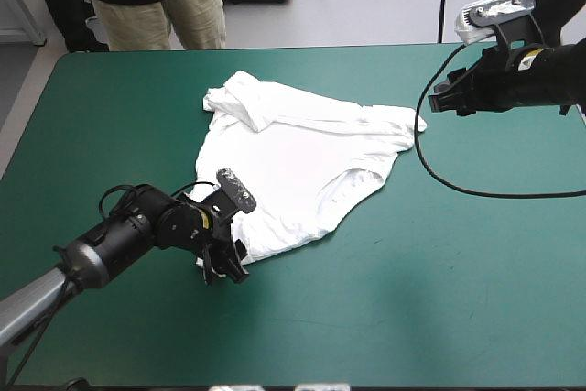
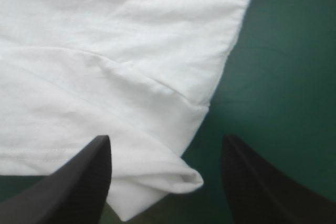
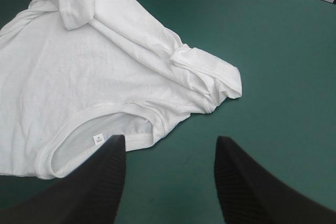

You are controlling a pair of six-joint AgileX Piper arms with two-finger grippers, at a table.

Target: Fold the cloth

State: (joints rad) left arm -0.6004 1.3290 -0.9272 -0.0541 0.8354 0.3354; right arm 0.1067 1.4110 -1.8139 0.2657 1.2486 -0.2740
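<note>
1. T-shirt: it is spread mostly flat and white on the teal-green table cover, with the far edge rolled into folds. It is reached by the left gripper only.
2. Left gripper: it is set low at the near corner of the T-shirt. In the left wrist view the black fingers are seen well apart. A turned-over corner of the hem lies between them, and white fabric fills the field ahead. Nothing is clamped; whether the cloth is touched cannot be told.
3. Right gripper: it is held high above the table, off to the right of the shirt. In the right wrist view the fingers are spread wide and nothing is held.
4. Neck opening: it is seen just ahead of one right finger, with the sleeve fold farther ahead.
5. Neck label: it is seen inside the collar.
</note>
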